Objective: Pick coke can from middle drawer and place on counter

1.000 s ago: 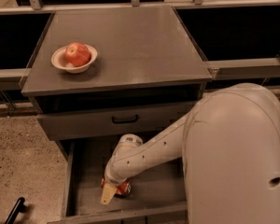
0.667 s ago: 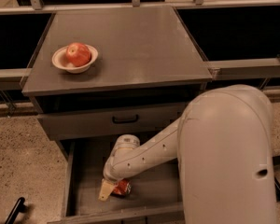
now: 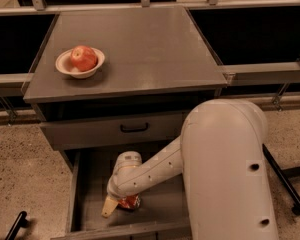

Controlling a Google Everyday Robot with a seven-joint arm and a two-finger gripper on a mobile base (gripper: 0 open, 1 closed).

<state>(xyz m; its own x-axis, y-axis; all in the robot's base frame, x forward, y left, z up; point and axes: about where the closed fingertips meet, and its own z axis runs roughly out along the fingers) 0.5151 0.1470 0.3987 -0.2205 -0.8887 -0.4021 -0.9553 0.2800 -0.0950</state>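
The coke can [image 3: 130, 202] is a small red can lying on its side on the floor of the open middle drawer [image 3: 90, 184], mostly hidden behind my wrist. My gripper [image 3: 118, 205] reaches down into the drawer and sits right at the can's left side, touching or nearly touching it. The counter [image 3: 140, 44] is the broad grey cabinet top above the drawers.
A white bowl [image 3: 70, 70] with a red apple [image 3: 83, 58] sits on the counter's left side. A shut drawer front with a black handle [image 3: 134, 129] lies just above the open drawer. My bulky white arm [image 3: 230, 174] fills the lower right. Railings run behind the counter.
My arm's large body has shifted slightly left and closer. The gripper stays low in the drawer at the can, which has not moved.
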